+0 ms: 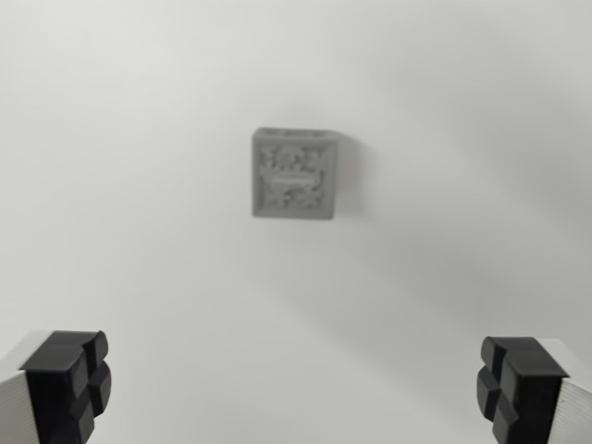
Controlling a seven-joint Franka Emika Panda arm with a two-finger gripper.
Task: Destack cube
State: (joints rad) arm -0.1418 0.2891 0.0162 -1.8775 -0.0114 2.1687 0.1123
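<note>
A grey cube with a patterned top face sits on the white surface, a little above the middle of the wrist view and seen from above and blurred. I cannot tell whether another cube lies under it. My gripper hangs well above it and is open. One black fingertip shows at the wrist view's lower left, the other black fingertip at the lower right, with nothing between them. The cube lies ahead of the gap, roughly centred between the fingers.
A plain white surface fills the whole view around the cube. A faint shadow falls to the cube's right.
</note>
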